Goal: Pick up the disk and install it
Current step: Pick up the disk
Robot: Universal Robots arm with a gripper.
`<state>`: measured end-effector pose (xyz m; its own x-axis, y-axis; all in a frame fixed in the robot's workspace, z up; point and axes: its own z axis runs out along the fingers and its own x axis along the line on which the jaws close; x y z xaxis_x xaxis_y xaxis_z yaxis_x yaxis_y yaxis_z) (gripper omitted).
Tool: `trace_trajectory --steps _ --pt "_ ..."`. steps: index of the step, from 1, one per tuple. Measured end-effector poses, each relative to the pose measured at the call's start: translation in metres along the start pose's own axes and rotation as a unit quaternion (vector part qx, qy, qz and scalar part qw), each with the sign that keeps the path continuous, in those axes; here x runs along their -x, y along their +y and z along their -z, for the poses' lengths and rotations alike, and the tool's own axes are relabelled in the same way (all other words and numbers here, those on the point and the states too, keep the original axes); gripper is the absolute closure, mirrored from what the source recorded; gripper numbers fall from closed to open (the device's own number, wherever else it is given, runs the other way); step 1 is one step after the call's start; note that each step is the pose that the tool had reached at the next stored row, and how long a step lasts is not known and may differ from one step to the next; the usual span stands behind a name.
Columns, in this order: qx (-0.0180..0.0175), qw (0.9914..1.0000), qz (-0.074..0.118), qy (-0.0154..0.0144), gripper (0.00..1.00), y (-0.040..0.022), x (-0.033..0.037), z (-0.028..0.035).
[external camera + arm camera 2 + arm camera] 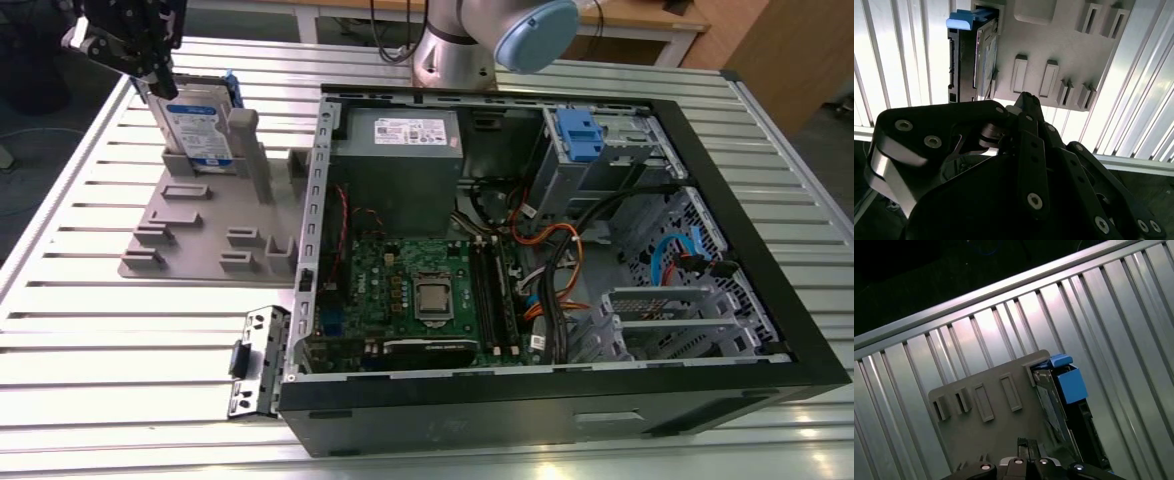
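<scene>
Slatted worktop [80,330], exterior view's left: disk [200,125] upright in grey holder [187,245], top edge exposed for grasping; pincer [158,82] above, fully shut.

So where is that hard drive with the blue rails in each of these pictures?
Exterior view: the disk stands on edge in the grey slotted holder, at the exterior view's upper left.
Second wrist view: the disk stands at one corner of the holder, beyond the dark gripper body.
First wrist view: the disk stands at the holder's edge, its blue rail showing.
Shared landmark: the grey slotted holder.
</scene>
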<state>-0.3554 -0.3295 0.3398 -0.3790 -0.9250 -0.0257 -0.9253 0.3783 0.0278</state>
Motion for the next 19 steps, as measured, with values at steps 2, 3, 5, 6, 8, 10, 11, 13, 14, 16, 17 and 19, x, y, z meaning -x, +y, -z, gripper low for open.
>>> trace_trajectory --steps 2,3,5,6,8,10,11,13,14,16,17,19 --pt "0.0001 0.99999 0.004 0.0001 0.90 0.0000 0.0000 0.0000" --pt "0.0001 0.99998 0.006 0.0002 0.90 0.0000 0.0000 0.0000" --pt "0.0002 0.99995 0.010 0.0003 0.90 0.0000 0.0000 0.0000" --pt "0.0003 0.99993 0.012 0.0003 0.90 0.0000 0.0000 0.0000" --pt "0.0004 0.99988 0.015 0.0004 0.90 0.0000 0.0000 0.0000" --pt "0.0005 0.99982 0.019 0.0006 0.90 0.0000 0.0000 0.0000" --pt "0.0005 0.99978 0.021 0.0006 0.90 0.0000 0.0000 0.0000" --pt "0.0006 0.99969 0.025 0.0007 0.90 0.0000 0.0000 0.0000" --pt "0.0007 0.99964 0.027 0.0008 0.90 0.0000 0.0000 0.0000" --pt "0.0008 0.99953 0.030 0.0009 0.90 0.0000 0.0000 0.0000" --pt "0.0009 0.99948 0.032 0.0009 0.90 0.0000 0.0000 0.0000" --pt "0.0009 0.99935 0.036 0.0010 0.90 0.0000 0.0000 0.0000"
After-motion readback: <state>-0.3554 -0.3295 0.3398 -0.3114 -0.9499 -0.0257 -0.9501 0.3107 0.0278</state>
